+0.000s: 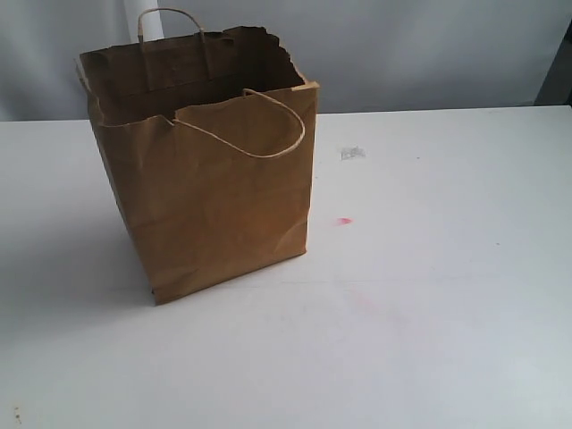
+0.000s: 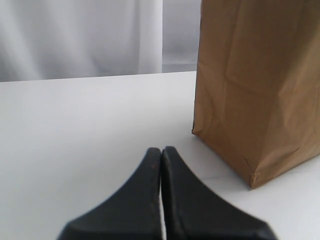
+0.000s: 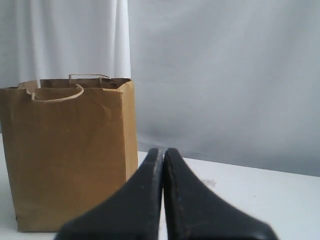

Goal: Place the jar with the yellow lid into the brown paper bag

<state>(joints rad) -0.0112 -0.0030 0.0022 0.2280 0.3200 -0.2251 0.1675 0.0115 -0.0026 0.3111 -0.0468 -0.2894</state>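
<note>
The brown paper bag [image 1: 210,192] stands upright and open on the white table [image 1: 429,313], its torn rim and two loop handles up; it also shows as the bag [image 2: 255,85] and the bag [image 3: 67,150] in the wrist views. The yellow-lidded jar is not visible in any view. My left gripper [image 2: 161,150] is shut with nothing between its black fingers, some way from the bag's base. My right gripper [image 3: 163,151] is shut and empty too, beside the bag. Neither gripper shows in the exterior view.
A small pale scrap [image 1: 352,153] and a red mark [image 1: 344,221] lie on the table right of the bag. White curtain and grey wall stand behind the table's far edge [image 1: 447,109].
</note>
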